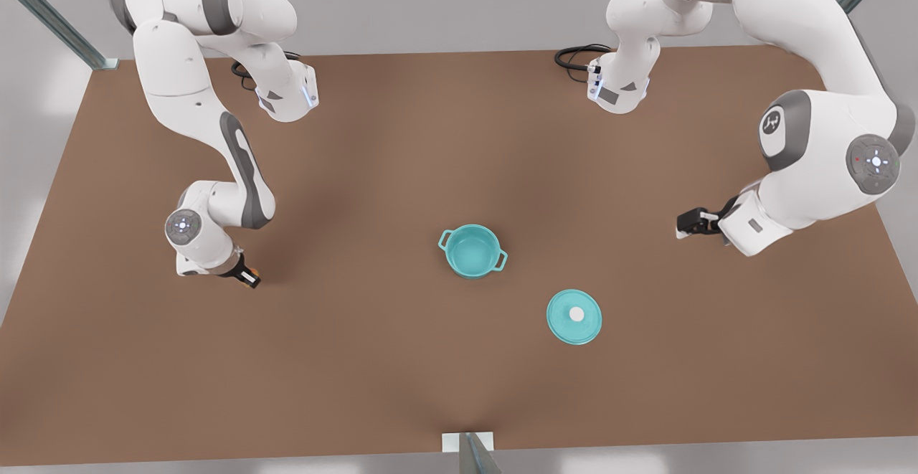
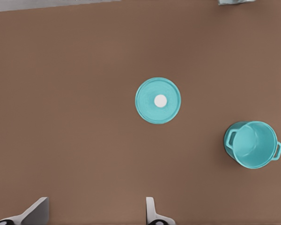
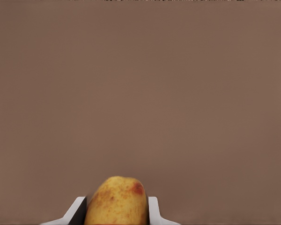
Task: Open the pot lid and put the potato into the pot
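The teal pot (image 1: 472,250) stands uncovered in the middle of the brown table, and its teal inside is bare. The pot lid (image 1: 574,316), a flat teal disc with a white knob, lies on the table beside it, nearer the front edge and toward the front view's right. At the front view's left, low over the table, my right gripper (image 1: 247,277) is shut on the potato (image 3: 117,201), a yellow-orange lump with a red patch. My left gripper (image 1: 685,224) waits at the front view's right, open and holding nothing. Its wrist view shows the lid (image 2: 158,101) and the pot (image 2: 252,144).
The brown table (image 1: 358,359) is bare around the pot and lid. A metal post (image 1: 470,449) stands at the middle of the front edge. Black cables (image 1: 574,54) lie at the back near the arm bases.
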{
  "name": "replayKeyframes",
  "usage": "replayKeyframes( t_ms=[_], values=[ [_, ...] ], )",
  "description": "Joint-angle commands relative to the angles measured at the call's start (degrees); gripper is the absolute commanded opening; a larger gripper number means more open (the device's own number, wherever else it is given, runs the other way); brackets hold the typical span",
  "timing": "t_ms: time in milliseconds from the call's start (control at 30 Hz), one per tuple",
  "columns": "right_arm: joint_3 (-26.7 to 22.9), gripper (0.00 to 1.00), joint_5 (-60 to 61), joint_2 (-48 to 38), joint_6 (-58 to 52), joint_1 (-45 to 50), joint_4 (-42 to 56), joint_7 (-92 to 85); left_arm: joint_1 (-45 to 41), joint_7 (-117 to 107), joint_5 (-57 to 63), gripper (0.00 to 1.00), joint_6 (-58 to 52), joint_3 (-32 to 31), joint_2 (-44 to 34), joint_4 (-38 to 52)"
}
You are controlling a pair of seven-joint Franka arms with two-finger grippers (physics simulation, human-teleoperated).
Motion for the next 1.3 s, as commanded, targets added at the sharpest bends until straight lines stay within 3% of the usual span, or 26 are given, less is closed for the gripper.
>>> replayKeyframes(
  t_ms=[0, 467, 1267],
  values=[
    [-0.02, 0.49, -0.44, -0.18, -1.73, 0.00, 0.03, 1.48, -0.54, 5.85, 0.51, 1.00, -0.14, -0.17, 0.03, 0.11],
    [0.16, 0.49, -0.36, -2.72, -5.77, 1.23, 0.12, 2.36, -1.69, 5.85, 1.74, 1.00, -0.14, -0.35, 0.64, -0.07],
    [0.60, 0.50, -0.27, -6.50, -14.03, 15.73, 2.32, 16.95, -2.83, 5.68, 2.62, 1.00, 0.30, -0.35, 0.55, 0.02]
  ],
)
